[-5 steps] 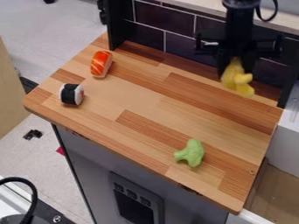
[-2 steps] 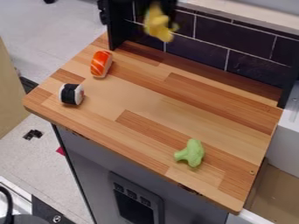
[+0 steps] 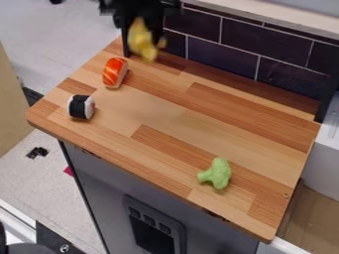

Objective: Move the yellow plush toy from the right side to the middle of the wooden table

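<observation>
1. End effector [image 3: 141,36]: upper left of view, hanging over the back left corner area of the surface [image 3: 165,129]. Clamped on a yellow toy [image 3: 141,43].
2. Yellow toy: between the fingers, lower part sticking out below them, a small bit jutting out to the right. Blurred, can't tell what it represents. Up off the wood.
3. Nearest item on the wood: orange toy sushi [image 3: 114,73] with white stripes, just below and left of the yellow toy in view. White base shows along its right side. Not touching the end effector.
4. Sushi roll [image 3: 81,107]: white with a wide black band, near the surface's left edge, below and left of the orange one. Apart from it.
5. Green toy broccoli [image 3: 216,173]: lying near the front edge, right of centre, stem to the left. Well apart from both sushi pieces.
6. Surface: butcher-block style, mixed light and reddish-brown strips.
7. Behind it: dark tiled wall [image 3: 248,42] with light grout lines, pale ledge [image 3: 278,16] on top.
8. Below front edge: grey cabinet front [image 3: 109,181] with dark control panel [image 3: 155,233].
</observation>
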You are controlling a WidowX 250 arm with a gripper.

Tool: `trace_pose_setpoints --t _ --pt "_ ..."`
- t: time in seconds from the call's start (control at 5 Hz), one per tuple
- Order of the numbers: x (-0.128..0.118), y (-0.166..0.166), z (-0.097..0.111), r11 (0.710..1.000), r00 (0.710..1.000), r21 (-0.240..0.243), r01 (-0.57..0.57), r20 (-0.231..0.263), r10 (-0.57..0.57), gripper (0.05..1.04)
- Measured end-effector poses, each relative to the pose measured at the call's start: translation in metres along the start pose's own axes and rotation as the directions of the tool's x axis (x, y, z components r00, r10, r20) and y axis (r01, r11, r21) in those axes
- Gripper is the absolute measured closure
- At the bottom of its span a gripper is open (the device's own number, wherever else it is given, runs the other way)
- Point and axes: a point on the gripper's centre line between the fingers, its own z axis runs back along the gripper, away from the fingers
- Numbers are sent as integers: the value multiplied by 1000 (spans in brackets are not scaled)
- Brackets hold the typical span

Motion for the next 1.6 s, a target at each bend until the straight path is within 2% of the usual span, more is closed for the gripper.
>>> trace_pose_setpoints --t 0.4,0.6,0.8,1.0,1.2,1.4,1.6 --pt "-17 -15 -50 996 1000 81 24 12 -25 813" --pt "-15 -24 -73 993 1000 119 8 24 -11 813" --pt "-17 -24 -100 989 1000 148 -5 -4 5 813" --pt "-15 -19 -114 985 1000 175 5 0 -5 813" --pt "-11 -17 -117 981 1000 192 24 11 -27 757" --pt "-14 -11 -117 985 1000 174 18 0 -18 483" --pt "-26 -10 -106 991 998 132 34 -56 -26 200"
